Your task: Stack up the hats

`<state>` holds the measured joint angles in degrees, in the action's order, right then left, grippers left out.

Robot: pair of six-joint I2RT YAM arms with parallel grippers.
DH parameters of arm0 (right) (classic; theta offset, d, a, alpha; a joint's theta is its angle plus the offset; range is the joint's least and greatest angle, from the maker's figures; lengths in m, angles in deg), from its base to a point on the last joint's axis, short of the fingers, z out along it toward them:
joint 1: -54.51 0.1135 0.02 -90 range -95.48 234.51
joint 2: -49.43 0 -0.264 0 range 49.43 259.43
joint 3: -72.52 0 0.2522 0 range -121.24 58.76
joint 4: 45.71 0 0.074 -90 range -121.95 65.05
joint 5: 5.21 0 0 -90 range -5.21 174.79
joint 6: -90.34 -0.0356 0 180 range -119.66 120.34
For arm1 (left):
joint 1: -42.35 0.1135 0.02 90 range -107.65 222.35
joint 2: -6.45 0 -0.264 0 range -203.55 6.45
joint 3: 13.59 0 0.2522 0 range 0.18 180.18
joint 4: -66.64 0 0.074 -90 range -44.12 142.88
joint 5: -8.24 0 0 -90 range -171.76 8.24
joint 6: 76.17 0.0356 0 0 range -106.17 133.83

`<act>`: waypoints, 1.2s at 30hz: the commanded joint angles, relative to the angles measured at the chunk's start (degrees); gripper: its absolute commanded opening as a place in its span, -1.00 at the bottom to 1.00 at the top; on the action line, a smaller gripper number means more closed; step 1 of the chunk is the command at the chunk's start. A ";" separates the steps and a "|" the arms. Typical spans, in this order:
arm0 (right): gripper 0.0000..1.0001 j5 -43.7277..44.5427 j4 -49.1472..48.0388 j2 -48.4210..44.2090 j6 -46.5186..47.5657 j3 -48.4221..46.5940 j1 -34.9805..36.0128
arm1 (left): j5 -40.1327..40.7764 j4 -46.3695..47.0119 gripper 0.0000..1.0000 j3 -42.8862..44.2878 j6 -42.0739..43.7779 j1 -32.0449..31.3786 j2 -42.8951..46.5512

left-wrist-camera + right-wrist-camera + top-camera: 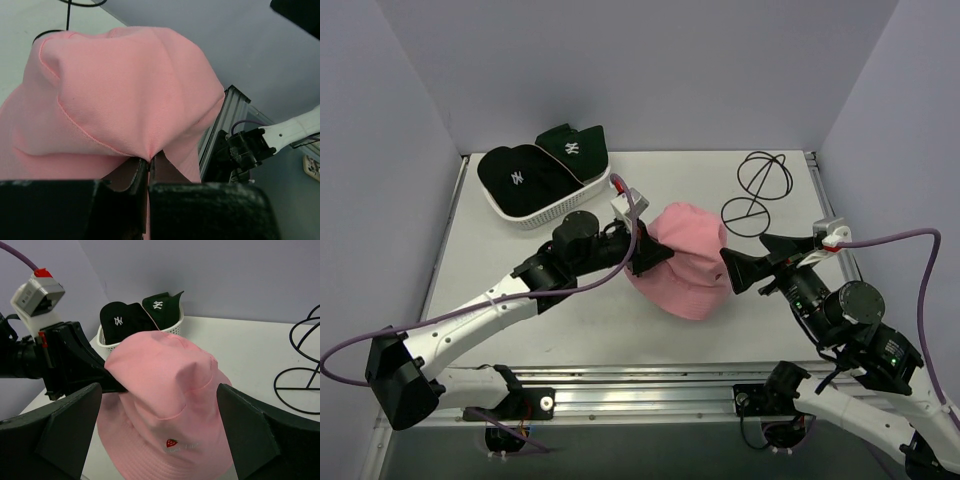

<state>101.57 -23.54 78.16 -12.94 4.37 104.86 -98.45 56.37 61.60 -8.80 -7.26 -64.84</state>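
Note:
A pink bucket hat [685, 265] with a small strawberry logo is held up above the middle of the table. My left gripper [655, 255] is shut on a fold of its crown at the left side; in the left wrist view the fabric [125, 90] bunches right at the closed fingertips [149, 161]. My right gripper [732, 272] stands wide open just right of the hat. In the right wrist view its fingers flank the hat [170, 405] without touching it. A black cap [520, 178] and a dark green cap [572, 148] lie in the white basket [560, 210].
A black wire hat stand [760, 190] stands at the back right, close behind the right gripper. The basket sits at the back left near the wall. Grey walls close in the table on three sides, and an aluminium rail runs along the near edge.

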 commanded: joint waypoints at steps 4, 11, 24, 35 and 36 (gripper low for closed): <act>0.89 1.42 -1.90 -0.17 -0.61 1.65 0.45 | -0.89 8.20 -0.95 -4.12 1.80 -0.67 -0.17; 0.89 1.42 -2.86 2.64 -0.70 3.59 0.45 | 2.89 9.87 -0.89 -9.22 2.85 -0.76 1.24; 0.82 7.40 -2.87 20.02 -2.19 -0.45 -0.42 | 10.35 8.03 0.02 -11.15 4.00 -0.76 2.72; 0.64 0.63 -6.12 29.01 -1.75 -1.69 -5.87 | 19.23 4.51 0.20 -14.67 4.26 -0.76 10.29; 0.64 0.37 -6.38 29.62 -1.49 -1.25 -5.87 | 20.45 3.73 0.22 -14.76 3.92 -0.76 10.99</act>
<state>103.64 -26.93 106.70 -14.77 4.69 99.14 -82.62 60.37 47.55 -5.18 -7.83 -55.70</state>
